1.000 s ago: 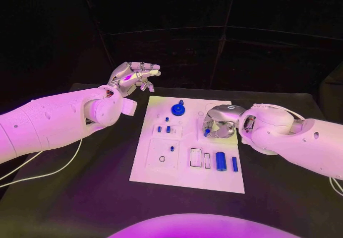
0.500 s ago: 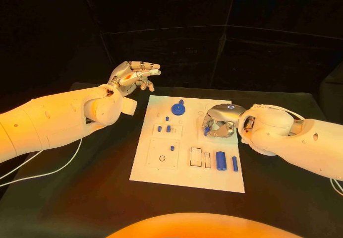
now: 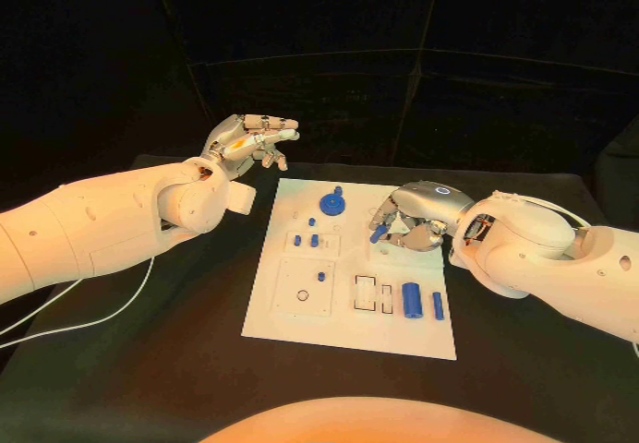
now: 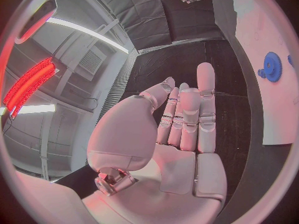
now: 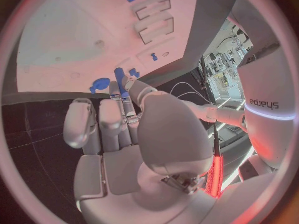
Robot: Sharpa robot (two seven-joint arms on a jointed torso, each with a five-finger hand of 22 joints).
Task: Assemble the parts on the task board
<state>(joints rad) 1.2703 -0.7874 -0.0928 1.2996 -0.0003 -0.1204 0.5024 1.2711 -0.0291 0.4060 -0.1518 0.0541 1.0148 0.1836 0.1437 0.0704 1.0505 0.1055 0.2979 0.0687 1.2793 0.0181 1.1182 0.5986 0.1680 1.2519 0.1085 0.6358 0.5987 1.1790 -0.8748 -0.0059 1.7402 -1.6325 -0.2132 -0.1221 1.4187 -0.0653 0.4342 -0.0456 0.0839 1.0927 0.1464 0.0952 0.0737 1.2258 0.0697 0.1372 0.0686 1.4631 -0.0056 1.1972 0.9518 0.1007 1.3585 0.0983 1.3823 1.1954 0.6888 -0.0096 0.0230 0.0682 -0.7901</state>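
Right hand pinches a blue peg above the task board; left hand hovers raised, released.

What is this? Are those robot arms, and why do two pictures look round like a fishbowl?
Yes, it is a robot with two white arms, each ending in a silver hand with fingers. The square picture comes from a camera on the robot's head, looking down at a black table. The two round pictures come from small cameras on its wrists, just behind each hand, so the lens bends everything.

On the table lies a white task board with small blue parts on it, such as a blue gear and a blue cylinder.

The right hand holds a small blue peg between its fingers above the board. The left hand is raised beside the board and holds nothing.
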